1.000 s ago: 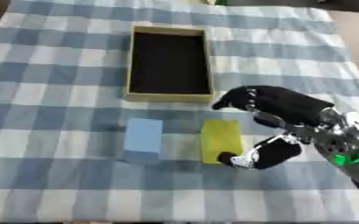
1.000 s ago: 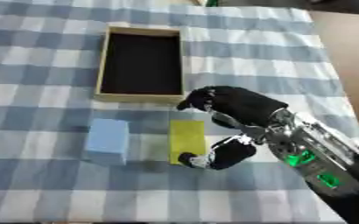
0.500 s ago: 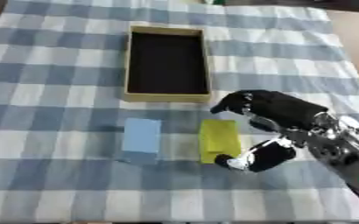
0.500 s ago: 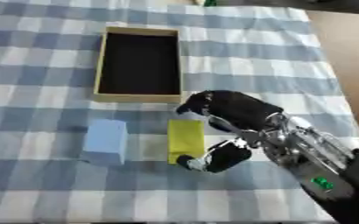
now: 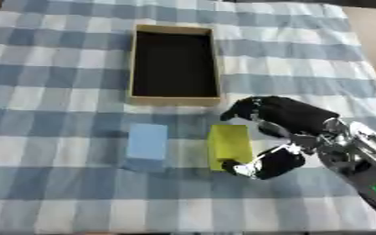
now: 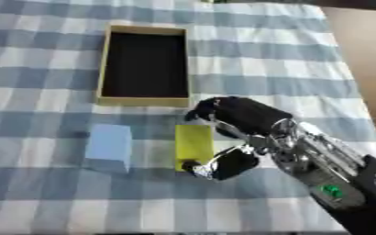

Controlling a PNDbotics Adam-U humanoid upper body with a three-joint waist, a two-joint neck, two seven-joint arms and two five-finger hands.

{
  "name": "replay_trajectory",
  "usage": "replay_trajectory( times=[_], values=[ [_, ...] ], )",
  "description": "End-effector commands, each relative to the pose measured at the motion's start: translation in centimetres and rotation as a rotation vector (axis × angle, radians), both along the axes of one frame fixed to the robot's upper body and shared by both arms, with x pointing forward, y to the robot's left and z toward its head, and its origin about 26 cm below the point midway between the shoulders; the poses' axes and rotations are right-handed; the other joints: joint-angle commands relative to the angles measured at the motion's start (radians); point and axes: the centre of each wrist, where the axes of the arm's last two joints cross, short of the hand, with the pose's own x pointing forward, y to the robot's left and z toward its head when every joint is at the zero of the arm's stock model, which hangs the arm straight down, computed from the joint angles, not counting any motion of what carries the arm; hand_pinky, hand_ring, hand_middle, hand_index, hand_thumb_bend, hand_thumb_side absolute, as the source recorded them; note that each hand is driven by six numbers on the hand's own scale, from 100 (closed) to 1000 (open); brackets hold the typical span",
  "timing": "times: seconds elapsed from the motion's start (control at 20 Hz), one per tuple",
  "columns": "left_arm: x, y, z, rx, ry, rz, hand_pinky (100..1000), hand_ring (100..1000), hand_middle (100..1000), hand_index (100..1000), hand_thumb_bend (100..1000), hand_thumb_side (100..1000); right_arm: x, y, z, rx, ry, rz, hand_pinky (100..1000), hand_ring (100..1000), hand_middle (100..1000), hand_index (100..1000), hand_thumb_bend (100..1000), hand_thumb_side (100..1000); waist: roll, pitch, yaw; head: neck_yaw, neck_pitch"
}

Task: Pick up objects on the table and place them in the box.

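Since a second ago the right hand has crept a little toward the yellow block, its thumb now lower along the block's near end; the blocks and the box have not shifted on the cloth.

That hand reaches in from the bench's right near corner. Its fingers are curled and spread apart from the thumb, arching over the far end of the yellow block, just short of the box's near wall. The thumb tip sits at the block's near end, touching it or very nearly so; whether it presses cannot be told. The span between fingers and thumb is about the block's length, so the hand brackets the block without having closed on it. The block lies flat on the bench, which is covered in a blue and white checked cloth.

The light blue block lies flat beside the yellow one, toward the bench's left edge, apart from it and untouched.

The box, tan-walled with a dark inside, stands toward the far edge, open and holding nothing visible.
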Motion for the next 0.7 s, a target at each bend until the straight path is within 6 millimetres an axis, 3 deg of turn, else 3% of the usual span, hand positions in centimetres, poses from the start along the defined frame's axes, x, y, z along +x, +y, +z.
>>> replay_trajectory(
  times=[0.05, 0.45, 0.7],
  values=[
    [-0.09, -0.21, 0.89, 0.012, -0.029, -0.017, 621, 636, 671, 891, 426, 1000, -0.05, -0.05, 0.86, -0.005, -0.027, -0.010, 861, 866, 741, 887, 404, 601, 0.008, -0.012, 0.003, -0.005, -0.006],
    [-0.08, -0.24, 0.83, 0.006, -0.030, -0.019, 620, 636, 670, 889, 417, 1000, -0.05, 0.08, 0.90, -0.001, 0.000, -0.014, 845, 833, 682, 832, 364, 574, 0.008, -0.007, 0.010, -0.007, -0.009],
    [-0.10, -0.20, 0.84, 0.005, -0.034, -0.017, 621, 636, 670, 889, 417, 1000, 0.10, -0.04, 1.30, 0.079, -0.025, -0.009, 805, 756, 546, 690, 230, 595, 0.006, -0.007, 0.007, 0.002, -0.012]
  ],
)
